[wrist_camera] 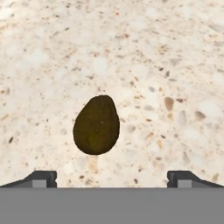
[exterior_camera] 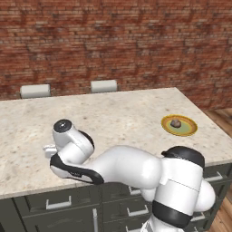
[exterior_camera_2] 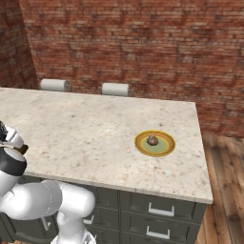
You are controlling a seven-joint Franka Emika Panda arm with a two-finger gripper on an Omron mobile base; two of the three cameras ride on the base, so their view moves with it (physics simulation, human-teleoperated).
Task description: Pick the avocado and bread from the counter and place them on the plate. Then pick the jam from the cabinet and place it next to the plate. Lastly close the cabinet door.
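Note:
The avocado (wrist_camera: pixel 96 125), a smooth dark olive egg shape, lies on the beige speckled counter (exterior_camera: pixel 113 113) straight below my hand. My gripper (wrist_camera: pixel 112 178) is open; its fingertips (wrist_camera: pixel 41 177) stand wide apart on either side of the fruit and a little above it, touching nothing. The arm bends low over the counter's left front part. Far to the right, the grey-brown lumpy bread (exterior_camera: pixel 176 122) sits in the middle of the yellow plate (exterior_camera: pixel 192 129). The right base view shows the same bread (exterior_camera_2: pixel 152 140) and plate (exterior_camera_2: pixel 164 148). The jam, the cabinet and its door are out of view.
Two light-grey seat backs (exterior_camera: pixel 35 90) (exterior_camera: pixel 103 85) rise behind the counter's far edge, in front of a red brick wall (exterior_camera: pixel 118 41). Dark grey drawers with silver handles (exterior_camera_2: pixel 159 209) run under the counter. Wooden floor (exterior_camera_2: pixel 228 190) lies to the right.

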